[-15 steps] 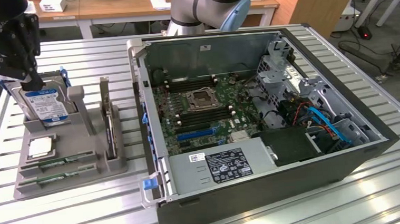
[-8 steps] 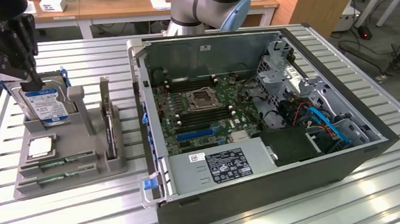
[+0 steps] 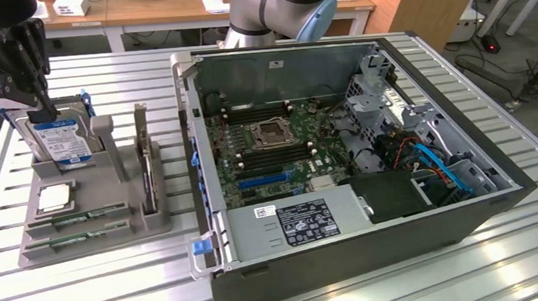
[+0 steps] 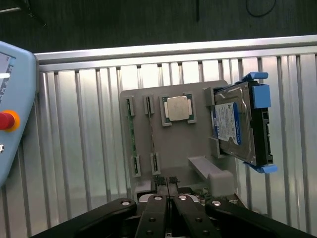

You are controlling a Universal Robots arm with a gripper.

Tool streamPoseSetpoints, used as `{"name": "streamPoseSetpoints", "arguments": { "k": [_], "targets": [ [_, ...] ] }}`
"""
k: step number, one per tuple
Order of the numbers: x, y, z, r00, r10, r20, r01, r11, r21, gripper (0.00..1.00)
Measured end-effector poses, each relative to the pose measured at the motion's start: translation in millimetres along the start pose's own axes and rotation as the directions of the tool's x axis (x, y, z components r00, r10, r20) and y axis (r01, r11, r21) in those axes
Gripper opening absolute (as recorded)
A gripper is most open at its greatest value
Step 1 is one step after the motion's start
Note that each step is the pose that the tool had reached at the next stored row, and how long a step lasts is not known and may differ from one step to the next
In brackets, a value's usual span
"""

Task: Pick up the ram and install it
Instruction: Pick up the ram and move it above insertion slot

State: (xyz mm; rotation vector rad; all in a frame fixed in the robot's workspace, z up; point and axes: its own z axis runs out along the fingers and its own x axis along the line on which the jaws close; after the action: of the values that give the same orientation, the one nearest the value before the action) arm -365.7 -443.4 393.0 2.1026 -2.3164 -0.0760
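High above the ram side of the tray [image 3: 114, 236], my tool [image 3: 45, 111] hangs shut and empty; the ram [image 3: 77, 219] lies slotted at the end opposite the drive, past the CPU [image 3: 54, 199], long axis crosswise to the tray, nearly below the tool

Shiny metal table [image 3: 504, 262], matt grey plast. holder [image 3: 160, 220], PCB ram [image 4: 132, 136].

- A metal table [image 3: 503, 248] of long parallel slats spreads across the foreground, shining under even indoor light.
- Behind it stand wooden desks [image 3: 165, 12] and a tall wooden cabinet [image 3: 429, 1].
- On the exterior view's right lies grey floor [image 3: 517, 41] with black cables [image 3: 534, 86].
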Motion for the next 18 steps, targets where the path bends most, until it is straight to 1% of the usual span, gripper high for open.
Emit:
{"name": "streamPoseSetpoints", "arguments": {
  "k": [9, 10, 11, 12, 13, 18],
  "targets": [
    [-0.1, 0.0, -0.1, 1.0000, 0.000, -0.0001, 0.000, 1.0000, -0.0005, 0.09],
    [-0.2, 0.1, -0.1, 1.0000, 0.000, -0.0003, 0.000, 1.0000, 0.0011, 0.09],
    [-0.5, 0.4, 0.0, 1.0000, 0.000, -0.0011, 0.000, 1.0000, 0.0046, 0.09],
    [-0.6, 0.4, 0.1, 1.0000, 0.000, -0.0014, 0.000, 1.0000, 0.0065, 0.09],
    [-0.6, 0.3, 0.1, 1.0000, 0.000, -0.0017, 0.000, 1.0000, 0.0073, 0.09],
    [-0.7, 0.4, 0.0, 1.0000, 0.000, -0.0020, 0.000, 1.0000, 0.0073, 0.09]
  ]
}}
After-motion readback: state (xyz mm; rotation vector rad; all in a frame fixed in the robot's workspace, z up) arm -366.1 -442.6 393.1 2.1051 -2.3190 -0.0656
